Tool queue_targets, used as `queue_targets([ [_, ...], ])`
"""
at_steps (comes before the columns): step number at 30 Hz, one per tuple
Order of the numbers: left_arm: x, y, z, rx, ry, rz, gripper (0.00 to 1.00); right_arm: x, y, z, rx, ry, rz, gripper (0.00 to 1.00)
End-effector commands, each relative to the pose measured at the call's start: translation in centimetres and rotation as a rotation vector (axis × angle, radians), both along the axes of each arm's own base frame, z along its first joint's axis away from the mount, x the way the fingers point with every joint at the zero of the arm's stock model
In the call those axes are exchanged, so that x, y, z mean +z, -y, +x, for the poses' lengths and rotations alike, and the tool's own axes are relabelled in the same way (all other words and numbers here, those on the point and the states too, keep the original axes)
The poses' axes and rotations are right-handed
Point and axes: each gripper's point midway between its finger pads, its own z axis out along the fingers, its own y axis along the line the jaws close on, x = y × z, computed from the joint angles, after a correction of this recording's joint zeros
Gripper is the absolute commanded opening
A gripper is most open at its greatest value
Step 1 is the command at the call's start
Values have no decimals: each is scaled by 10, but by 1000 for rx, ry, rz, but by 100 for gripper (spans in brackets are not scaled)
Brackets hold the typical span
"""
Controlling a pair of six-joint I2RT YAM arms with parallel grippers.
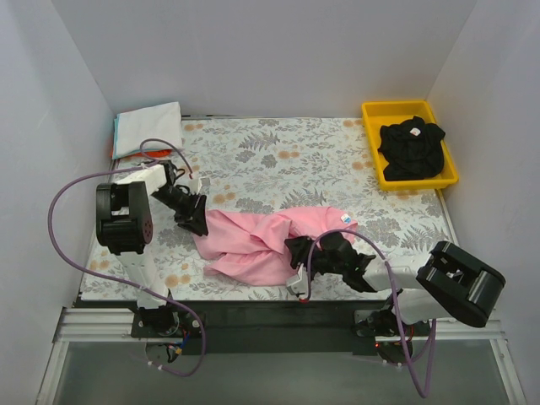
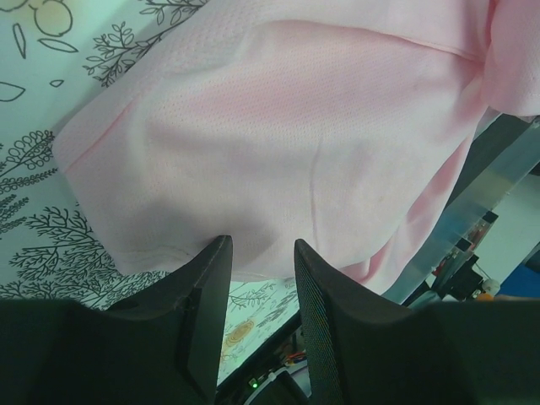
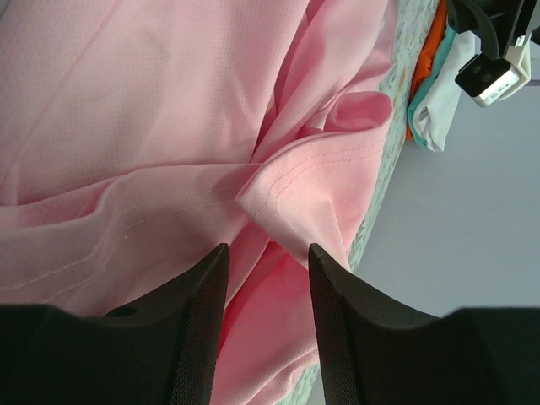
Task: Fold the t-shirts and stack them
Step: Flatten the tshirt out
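Two grippers, jaws parted, nothing clamped. Your left gripper (image 1: 196, 224) meets the pink t-shirt (image 1: 253, 245) at its left hem; your right gripper (image 1: 296, 248) sits over its crumpled right side on the surface (image 1: 278, 160), likely placed to spread it flat.

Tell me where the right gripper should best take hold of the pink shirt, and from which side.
Grip the stitched hem corner of the pink shirt. It sticks out as a flat, free flap just ahead of the right gripper, while the cloth around it is bunched in folds. Probably best to come from the near side, open jaws straddling the flap's point.
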Motion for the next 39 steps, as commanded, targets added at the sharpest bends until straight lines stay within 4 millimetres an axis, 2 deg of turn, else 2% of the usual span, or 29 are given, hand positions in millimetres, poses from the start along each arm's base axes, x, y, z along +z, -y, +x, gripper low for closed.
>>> queue_targets([
  [1, 10, 2, 6, -3, 64, -33, 35, 25, -20, 3, 65, 69, 65, 49],
  [9, 9, 0, 4, 3, 56, -40, 35, 40, -36, 0, 90, 82, 102, 50],
  [13, 10, 0, 5, 10, 58, -42, 35, 37, -41, -3, 112, 80, 93, 50],
  [17, 18, 0, 8, 43, 46, -81, 35, 19, -44, 1, 110, 84, 37, 37],
  [19, 22, -3, 11, 68, 44, -93, 37, 21, -47, 7, 93, 86, 38, 31],
  [20, 24, -5, 12, 77, 46, -98, 38, 18, -47, 10, 77, 85, 28, 24],
  [22, 29, -11, 15, 96, 64, -91, 41, 22, -49, 16, 54, 88, 34, 17],
  [23, 31, -14, 18, 102, 80, -85, 43, 24, -49, 17, 49, 92, 38, 5],
  [24, 33, -21, 23, 122, 101, -67, 44, 27, -49, 18, 43, 94, 44, 1],
  [27, 40, -38, 41, 174, 168, -24, 49, 49, -48, 24, -15, 77, 104, 1],
  [28, 42, -43, 49, 177, 191, -3, 50, 61, -46, 27, -59, 53, 143, 1],
  [30, 37, -54, 61, 162, 238, 61, 51, 78, -45, 34, -119, 3, 174, 1],
  [31, 37, -57, 67, 151, 263, 76, 51, 93, -42, 39, -157, -12, 205, 1],
  [32, 35, -61, 72, 140, 284, 87, 51, 90, -37, 38, -202, -96, 201, 1],
  [34, 27, -67, 81, 117, 287, 120, 50, 117, -32, 47, -250, -109, 256, 1],
  [35, 26, -67, 82, 114, 280, 119, 48, 116, -27, 46, -281, -154, 254, 1],
  [36, 18, -66, 82, 102, 257, 112, 47, 126, -24, 50, -306, -165, 275, 1],
  [37, 21, -64, 87, 96, 266, 96, 47, 138, -20, 51, -324, -173, 304, 1],
  [38, 20, -63, 89, 88, 270, 92, 45, 134, -15, 50, -356, -224, 291, 1],
  [39, 19, -57, 91, 68, 281, 91, 45, 146, -12, 55, -383, -237, 322, 1],
])
